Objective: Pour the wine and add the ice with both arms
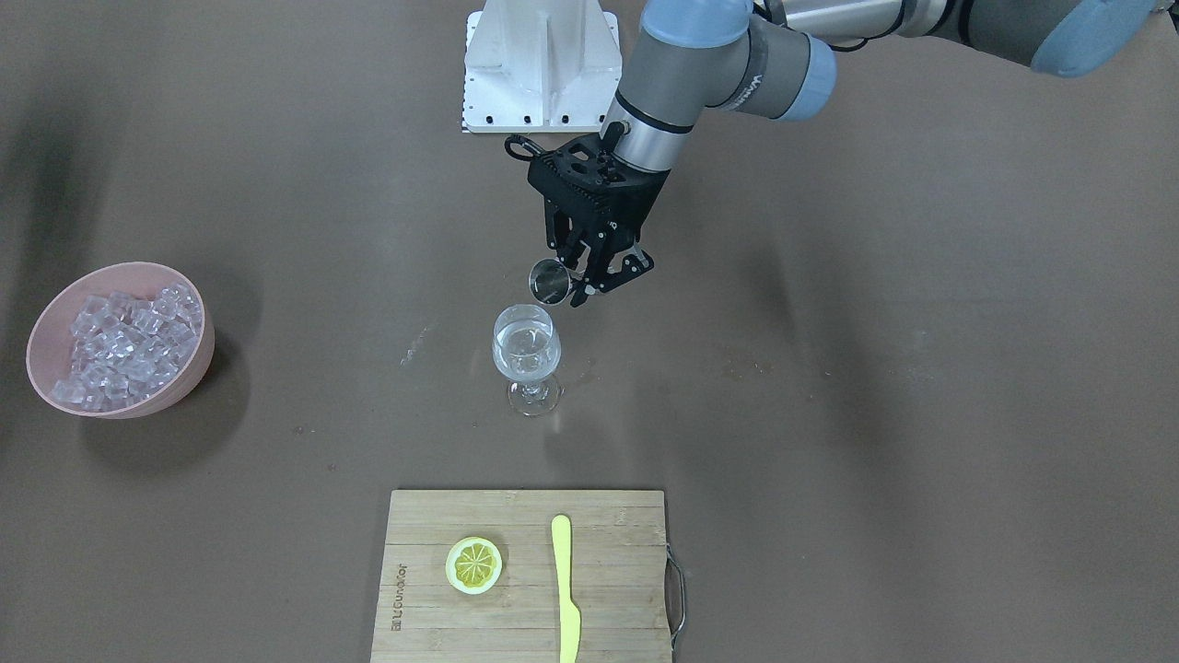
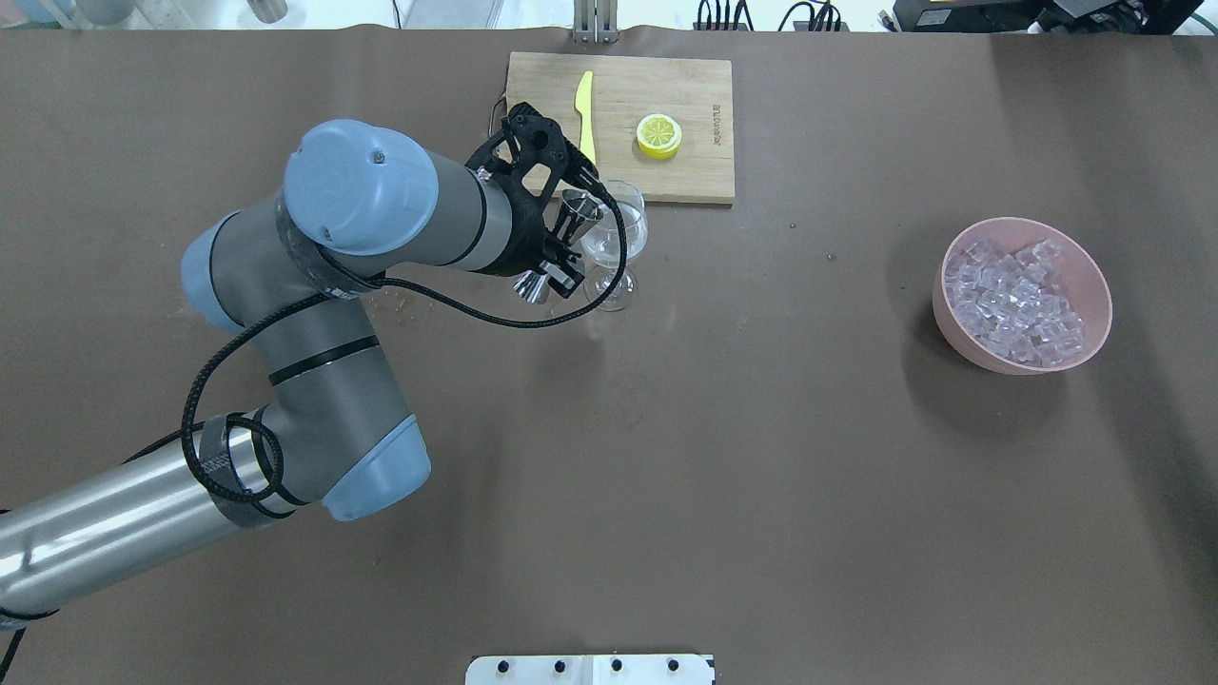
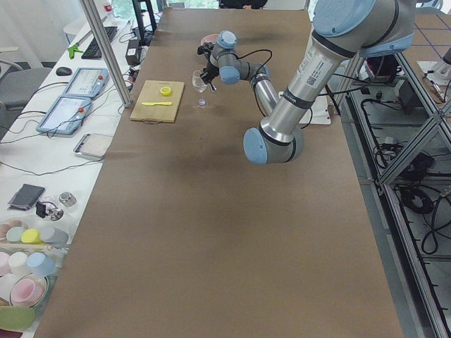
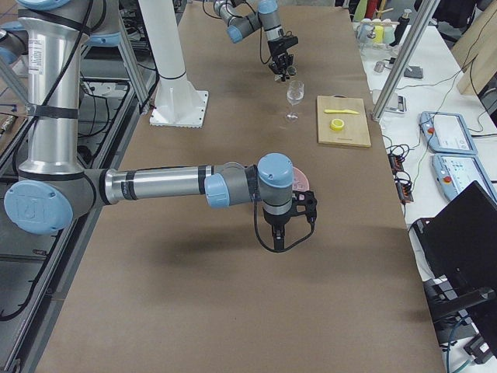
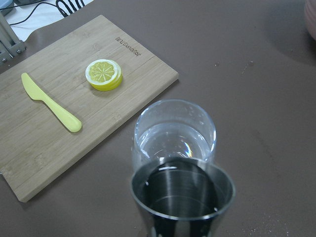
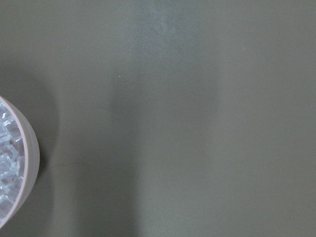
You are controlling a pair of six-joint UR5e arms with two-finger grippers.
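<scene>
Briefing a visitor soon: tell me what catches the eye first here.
The left claw grips a steel jigger, tipped sideways next to the rim of a wine glass with clear liquid, mid-table. Off on the robot's right sits a pink bowl heaped with ice cubes.

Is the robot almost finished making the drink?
About halfway. Done: the wine is in the glass. In hand: the left claw holds a tipped metal cup by the glass rim; it looks empty. Left: all the ice sits in the pink bowl, with the right claw hanging near it.
</scene>
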